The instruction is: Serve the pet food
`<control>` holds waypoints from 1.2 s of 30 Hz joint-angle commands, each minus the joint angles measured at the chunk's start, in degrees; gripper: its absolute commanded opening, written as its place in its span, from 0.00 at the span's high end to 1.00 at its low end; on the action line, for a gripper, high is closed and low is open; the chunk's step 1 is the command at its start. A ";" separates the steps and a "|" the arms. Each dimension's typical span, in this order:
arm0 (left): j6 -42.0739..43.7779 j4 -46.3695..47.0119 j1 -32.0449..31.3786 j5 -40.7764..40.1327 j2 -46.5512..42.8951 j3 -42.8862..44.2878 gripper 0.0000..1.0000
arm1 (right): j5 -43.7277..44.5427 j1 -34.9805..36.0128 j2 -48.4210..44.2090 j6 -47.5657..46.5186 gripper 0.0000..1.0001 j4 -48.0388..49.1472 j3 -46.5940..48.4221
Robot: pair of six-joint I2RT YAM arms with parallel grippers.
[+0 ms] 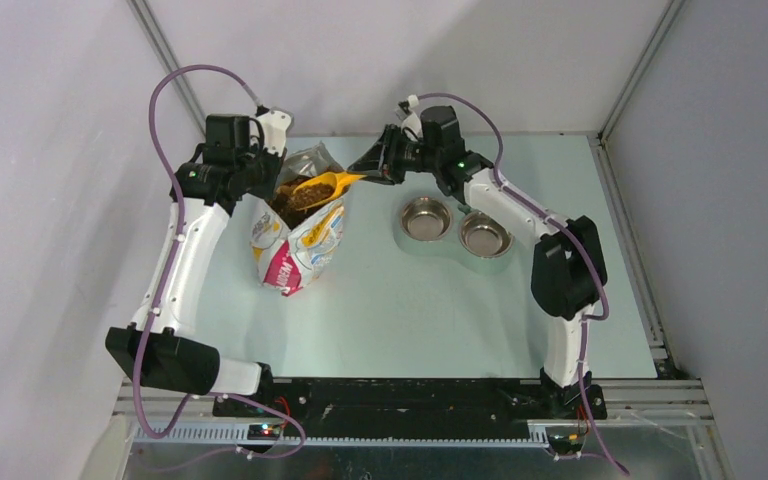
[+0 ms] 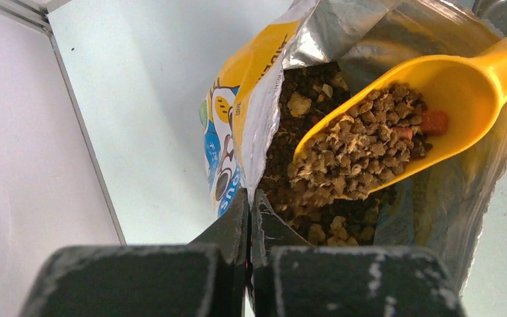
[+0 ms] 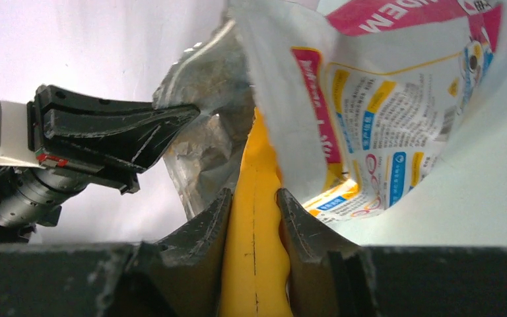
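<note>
The printed foil bag stands open at the table's left, with brown pet food inside it. My left gripper is shut on the bag's rim, pinching the foil edge. A yellow scoop lies tilted in the bag's mouth, heaped with pet food and a few orange-red chunks. My right gripper is shut on the scoop's yellow handle. From above, the scoop sits over the bag opening, with the right gripper at its right end.
Two round steel bowls in a grey double stand sit to the right of the bag, under the right arm. The left arm's gripper shows in the right wrist view, holding the foil. Walls close in at the back and both sides.
</note>
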 commanded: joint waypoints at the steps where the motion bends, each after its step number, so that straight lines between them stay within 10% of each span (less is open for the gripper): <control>1: 1.05 1.78 0.38 1.40 -1.39 1.03 1.00 | -3.26 -2.32 -2.30 7.04 1.00 9.69 -4.36; 5: 0.82 1.98 0.37 1.90 -1.12 1.10 1.00 | -2.70 -2.21 -4.17 -0.57 1.00 5.35 -3.56; 10: 0.87 2.03 0.39 2.13 -0.90 0.94 1.00 | -7.11 -3.35 -4.26 13.72 1.00 21.78 -9.29; 36: 7.70 0.75 0.69 -6.72 -0.88 -1.19 1.00 | -11.83 -11.23 -8.38 23.15 1.00 28.15 -13.90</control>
